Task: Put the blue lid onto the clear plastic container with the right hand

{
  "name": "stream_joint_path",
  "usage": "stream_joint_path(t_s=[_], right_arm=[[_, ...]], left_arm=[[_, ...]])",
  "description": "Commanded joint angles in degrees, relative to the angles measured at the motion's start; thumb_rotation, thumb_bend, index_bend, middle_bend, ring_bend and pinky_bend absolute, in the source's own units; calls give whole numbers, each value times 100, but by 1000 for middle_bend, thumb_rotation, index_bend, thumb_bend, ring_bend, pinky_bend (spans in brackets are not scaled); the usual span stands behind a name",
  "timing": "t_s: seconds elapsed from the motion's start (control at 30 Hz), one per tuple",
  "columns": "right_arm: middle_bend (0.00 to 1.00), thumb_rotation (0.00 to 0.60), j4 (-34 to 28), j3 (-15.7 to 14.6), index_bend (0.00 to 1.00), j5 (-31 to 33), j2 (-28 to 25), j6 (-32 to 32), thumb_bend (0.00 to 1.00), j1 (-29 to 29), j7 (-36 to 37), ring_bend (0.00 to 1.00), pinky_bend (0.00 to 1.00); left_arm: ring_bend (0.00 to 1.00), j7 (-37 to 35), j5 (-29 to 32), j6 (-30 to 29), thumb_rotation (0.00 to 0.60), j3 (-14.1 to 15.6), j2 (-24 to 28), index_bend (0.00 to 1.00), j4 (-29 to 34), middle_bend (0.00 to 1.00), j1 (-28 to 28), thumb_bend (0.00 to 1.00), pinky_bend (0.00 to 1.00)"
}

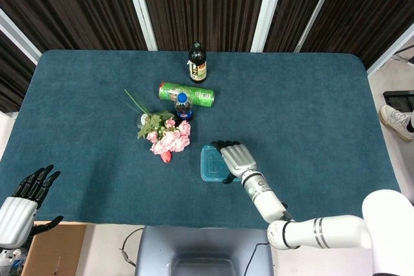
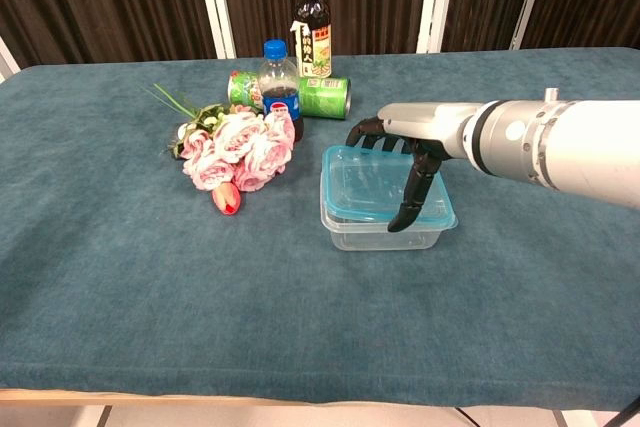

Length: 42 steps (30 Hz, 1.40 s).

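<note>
The clear plastic container (image 2: 378, 234) stands on the teal table near the middle front. The blue lid (image 2: 362, 183) lies on top of it, sitting slightly skewed. My right hand (image 2: 418, 135) reaches over the lid from the right and grips it, with fingers curled over the far edge and the thumb down at the near right corner. In the head view the right hand (image 1: 237, 159) covers the right side of the lid (image 1: 209, 162). My left hand (image 1: 23, 201) hangs off the table's front left corner, its fingers spread and holding nothing.
A bunch of pink roses (image 2: 236, 150) lies left of the container. Behind it stand a cola bottle (image 2: 281, 89), a green can (image 2: 320, 95) on its side and a dark sauce bottle (image 2: 312, 31). A cardboard box (image 1: 57, 250) sits below the table's front left.
</note>
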<state>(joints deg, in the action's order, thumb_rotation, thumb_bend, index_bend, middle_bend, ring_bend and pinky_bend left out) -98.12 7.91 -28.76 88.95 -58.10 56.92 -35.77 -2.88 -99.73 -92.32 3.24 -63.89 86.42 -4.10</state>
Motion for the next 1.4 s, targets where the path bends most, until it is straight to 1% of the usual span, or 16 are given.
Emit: stream_joint_path(t_s=[0.03, 0.5, 0.7, 0.9, 1.4], right_arm=[[664, 600, 19, -8, 905, -10, 18, -4, 400, 1, -12, 606, 634], [664, 600, 108, -34, 905, -15, 114, -31, 400, -8, -92, 606, 634], [664, 600, 150, -41, 904, 92, 164, -40, 400, 26, -201, 606, 634], [664, 600, 123, -7, 887, 344, 155, -56, 400, 114, -386, 606, 634], [664, 600, 167, -101, 886, 171, 238, -130, 400, 94, -484, 605, 634]], left_arm=[[51, -7, 1, -5, 600, 1, 1, 58, -4, 0, 3, 454, 161], [52, -45, -13, -38, 600, 0, 11, 58, -12, 0, 13, 456, 162], [51, -51, -17, -41, 600, 0, 13, 58, -14, 0, 12, 455, 161], [51, -70, -13, -41, 600, -1, 20, 58, -18, 0, 12, 454, 161], [51, -88, -18, -58, 600, -5, 22, 58, -23, 0, 16, 454, 161]])
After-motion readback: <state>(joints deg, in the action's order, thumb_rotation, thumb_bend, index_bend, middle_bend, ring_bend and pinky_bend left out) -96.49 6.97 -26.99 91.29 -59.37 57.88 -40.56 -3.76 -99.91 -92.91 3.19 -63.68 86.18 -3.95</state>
